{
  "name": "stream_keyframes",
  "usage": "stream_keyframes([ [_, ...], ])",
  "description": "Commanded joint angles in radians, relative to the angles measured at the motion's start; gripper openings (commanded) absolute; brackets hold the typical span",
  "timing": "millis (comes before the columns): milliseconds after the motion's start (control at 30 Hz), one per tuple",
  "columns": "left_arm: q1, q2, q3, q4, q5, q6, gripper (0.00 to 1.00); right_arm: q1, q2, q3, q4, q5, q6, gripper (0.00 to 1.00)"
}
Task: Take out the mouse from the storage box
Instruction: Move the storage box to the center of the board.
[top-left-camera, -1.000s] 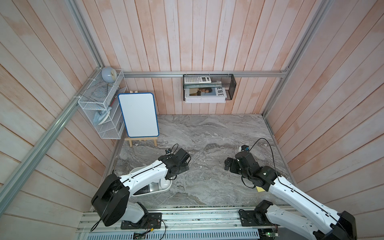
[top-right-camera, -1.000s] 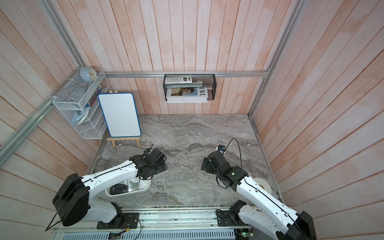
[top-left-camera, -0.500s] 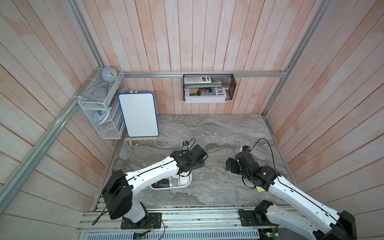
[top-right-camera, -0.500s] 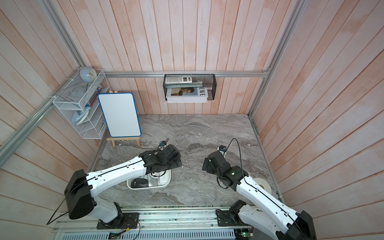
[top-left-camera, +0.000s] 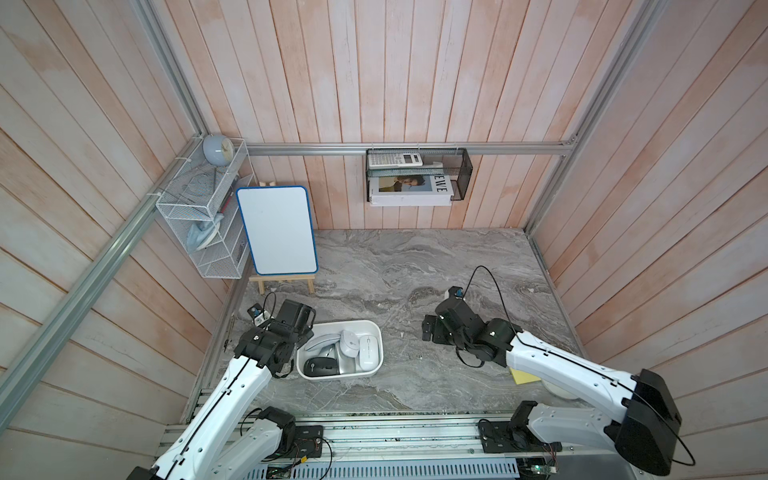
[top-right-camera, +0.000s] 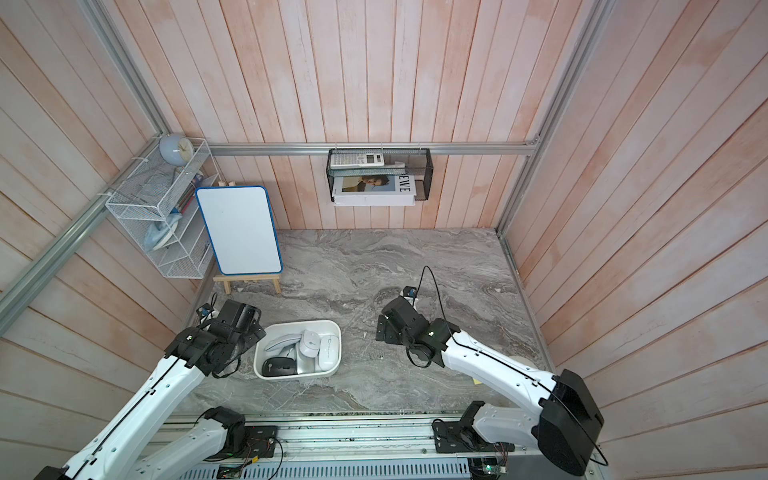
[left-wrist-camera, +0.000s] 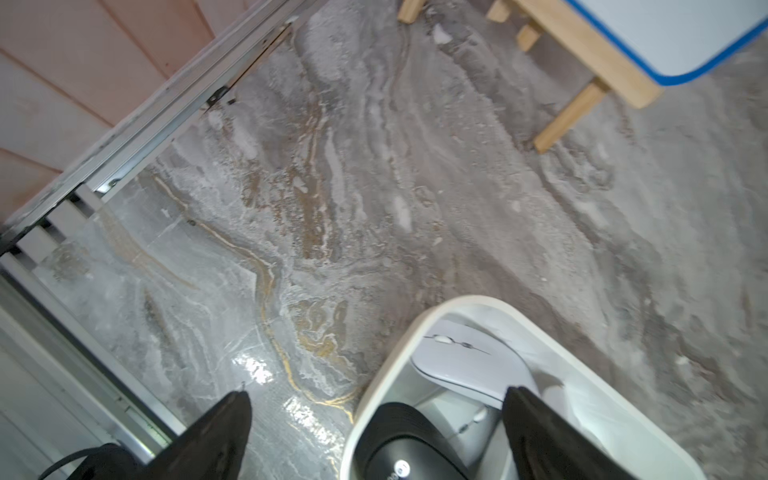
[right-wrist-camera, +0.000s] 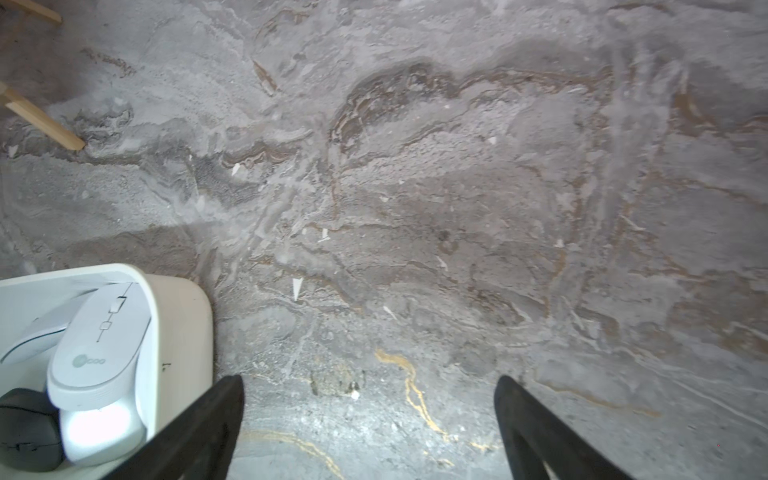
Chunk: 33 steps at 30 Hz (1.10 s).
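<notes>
left gripper (left-wrist-camera: 374, 419) jaws spread, right gripper (right-wrist-camera: 370, 415) jaws spread

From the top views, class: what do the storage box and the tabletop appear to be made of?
storage box: probably plastic, white, smooth; thick rounded moulded rim.
tabletop: looks like grey marble or a marble-print surface; swirling veins, slight glare in the left wrist view.

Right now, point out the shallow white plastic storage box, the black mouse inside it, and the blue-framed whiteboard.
Shallow white plastic storage box (top-left-camera: 376, 330): top view, far right rim.
Black mouse (top-left-camera: 319, 365): top view, its back.
Blue-framed whiteboard (top-left-camera: 277, 228): top view, panel centre.
</notes>
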Motion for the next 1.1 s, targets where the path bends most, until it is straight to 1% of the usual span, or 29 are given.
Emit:
stream_keyframes([
  [0, 0.104, 0.009, -0.069, 0.086, 0.173, 0.068, 1.0, 0.056, 0.074, 0.057, 0.052, -0.017, 0.034, 0.98],
  [67, 0.15, 0.025, -0.116, 0.162, 0.269, 0.081, 1.0, 0.08, 0.122, 0.076, 0.074, -0.033, 0.052, 0.98],
  [100, 0.158, 0.033, -0.133, 0.192, 0.296, 0.082, 1.0, 0.087, 0.143, 0.078, 0.097, -0.059, 0.064, 0.98],
  [200, 0.157, 0.032, -0.172, 0.274, 0.361, 0.083, 1.0, 0.097, 0.187, 0.066, 0.175, -0.128, 0.1, 0.98],
  [300, 0.154, 0.004, -0.216, 0.356, 0.431, 0.075, 1.0, 0.108, 0.22, 0.056, 0.226, -0.161, 0.123, 0.98],
  [367, 0.136, 0.0, -0.242, 0.407, 0.469, 0.06, 1.0, 0.114, 0.242, 0.061, 0.234, -0.171, 0.127, 0.98],
  [433, 0.089, 0.012, -0.249, 0.434, 0.463, 0.042, 1.0, 0.117, 0.258, 0.066, 0.234, -0.178, 0.128, 0.98],
  [500, 0.021, 0.034, -0.245, 0.457, 0.434, 0.018, 1.0, 0.117, 0.264, 0.067, 0.231, -0.176, 0.13, 0.98],
  [633, -0.091, 0.074, -0.237, 0.525, 0.403, -0.043, 1.0, 0.116, 0.245, 0.06, 0.189, -0.137, 0.131, 0.98],
  [767, -0.204, 0.159, -0.184, 0.585, 0.377, -0.058, 1.0, 0.089, 0.201, 0.031, 0.133, -0.113, 0.174, 0.98],
  [867, -0.269, 0.24, -0.098, 0.581, 0.372, -0.026, 1.0, 0.062, 0.159, -0.017, 0.148, -0.11, 0.169, 0.98],
  [967, -0.289, 0.261, -0.048, 0.531, 0.338, 0.0, 1.0, 0.023, 0.114, -0.064, 0.176, -0.141, 0.168, 0.98],
  [1067, -0.286, 0.192, -0.073, 0.502, 0.287, 0.015, 1.0, 0.0, 0.085, -0.103, 0.23, -0.163, 0.142, 0.98],
])
